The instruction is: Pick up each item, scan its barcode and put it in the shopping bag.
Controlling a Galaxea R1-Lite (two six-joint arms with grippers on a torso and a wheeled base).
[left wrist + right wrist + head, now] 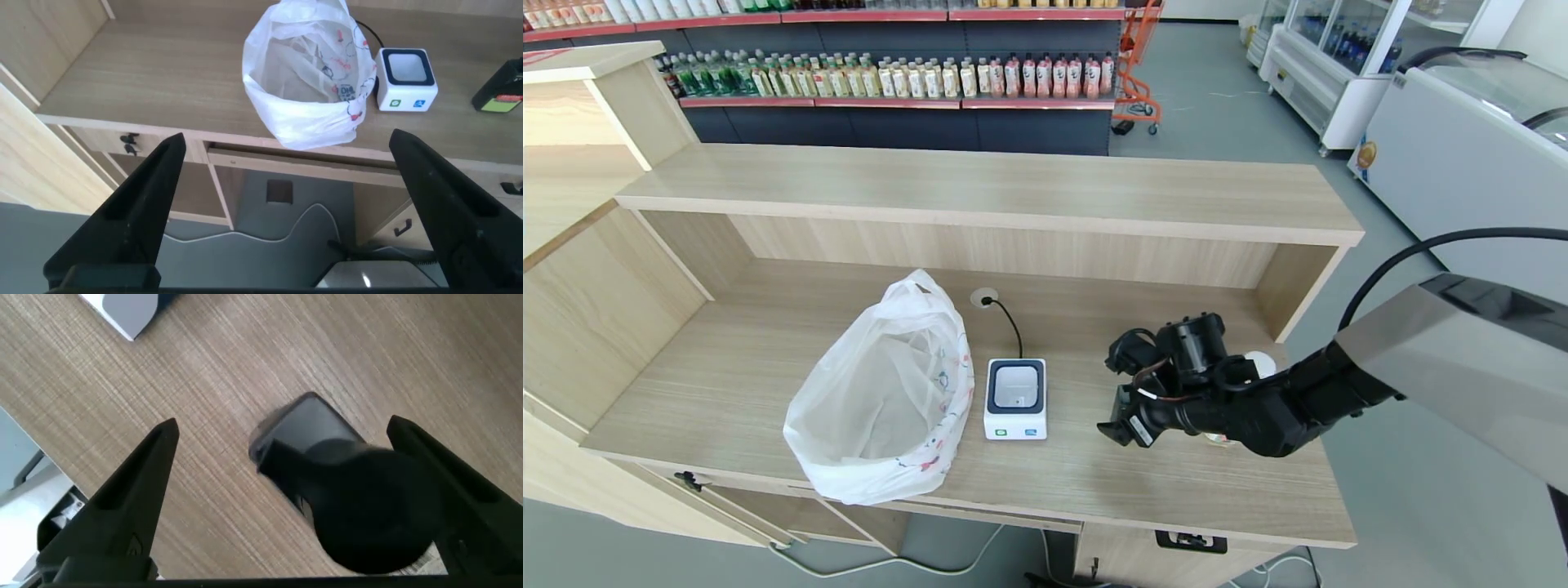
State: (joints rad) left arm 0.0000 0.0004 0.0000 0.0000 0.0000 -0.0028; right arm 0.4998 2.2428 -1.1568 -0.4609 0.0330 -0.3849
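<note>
Nearest the right wrist camera, the right gripper (282, 425) stands wide open with nothing in its grasp. A dark item (351, 490) sits on the desk between the two fingers (122, 514), closer to one finger than the other. Whether it touches that finger cannot be told.

In the head view the right gripper (1123, 412) hangs over the desk (727, 367) at the lower right of centre. The arm hides the dark item beneath it. The scanner (1015, 398) lies just left of that gripper, near the middle of the frame, with its window facing up. A cable (1011, 327) runs from it to a hole in the desk. The shopping bag (882, 392), white and thin with its mouth open, slumps just left of the scanner and touches it or nearly so.

The left gripper (288, 139) is also spread wide and holds nothing. It hangs out in front of the desk edge, higher than the desk top.

The desk is pale wood grain, with a raised counter ledge (980, 192) behind it. Shelves (890, 77) of bottles fill the upper left, freezers (1462, 147) the upper right, and an orange trolley (1137, 65) stands between them.

The dark item's long axis runs slantwise across the gap between the fingers, from a flat grey end (306, 429) to a rounded black bulk.
</note>
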